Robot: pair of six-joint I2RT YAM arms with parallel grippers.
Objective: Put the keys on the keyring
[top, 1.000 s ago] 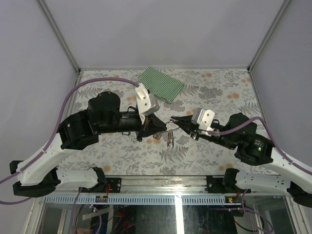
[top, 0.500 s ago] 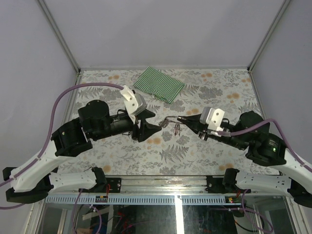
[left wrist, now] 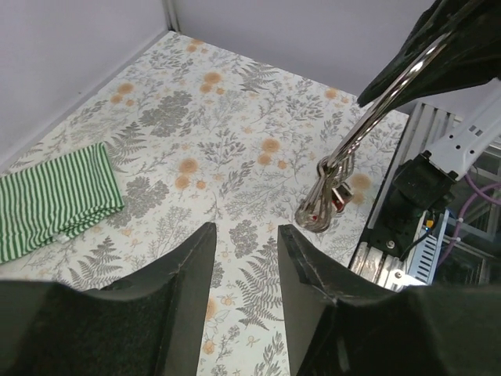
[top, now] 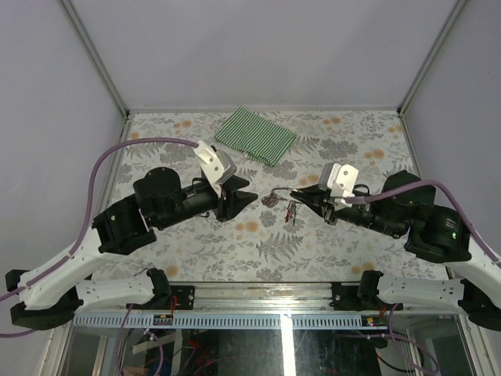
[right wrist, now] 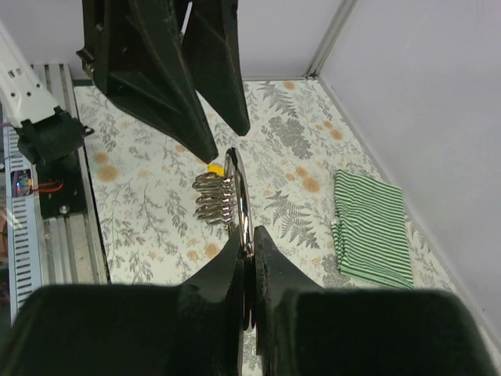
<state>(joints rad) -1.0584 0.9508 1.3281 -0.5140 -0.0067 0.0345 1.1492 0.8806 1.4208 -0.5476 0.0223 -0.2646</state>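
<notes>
Grey walls close in the floral-print counter, and a green-and-white striped cloth lies flat near its far edge. From my seat, the two arms meet over the middle of the counter, tips facing each other.

The right end effector is clamped on the keyring. In the right wrist view, the large silver ring stands edge-on with its near side pinched between the black fingertips. The ring is held up off the counter. A bunch of smaller wire loops hangs from its lower part, with a bit of red among them.

I see a yellow tag just past that bunch, but I cannot tell whether it hangs from the ring or lies on the counter. I cannot make out the keys themselves in the cluster.

The left end effector sits just left of the ring, not touching it, with its fingers apart and nothing between them.
</notes>
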